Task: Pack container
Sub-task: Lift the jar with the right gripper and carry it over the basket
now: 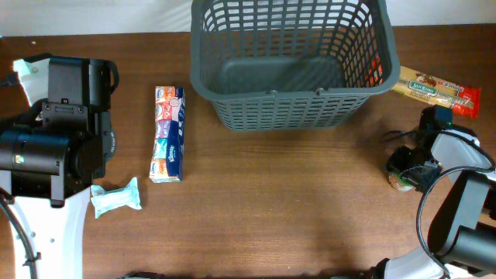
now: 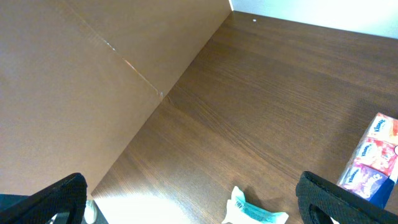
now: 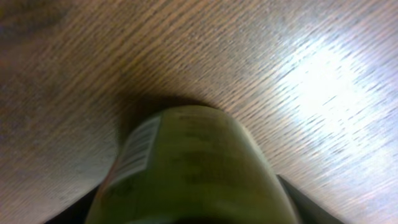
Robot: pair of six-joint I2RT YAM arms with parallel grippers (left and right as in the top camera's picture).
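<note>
The container [image 1: 287, 93], a large dark grey lattice basket, stands at the back middle of the table with nothing in it. My right gripper [image 1: 408, 167] is at the right, below the basket's right corner, shut on a green labelled jar [image 3: 193, 168] that rests on the wood [image 1: 401, 180]. In the right wrist view the jar fills the space between the fingers [image 3: 193, 214]. My left gripper [image 2: 199, 208] is open and empty, high over the table at the left. A small white and teal packet [image 2: 252, 211] on the table below shows between its fingers in the left wrist view, nearer the right one.
A long multicoloured pack of tissues [image 1: 168, 133] lies left of the basket and also shows in the left wrist view [image 2: 373, 158]. The teal packet [image 1: 116, 197] lies beside the left arm [image 1: 58, 147]. An orange-ended food packet [image 1: 436, 90] lies right of the basket.
</note>
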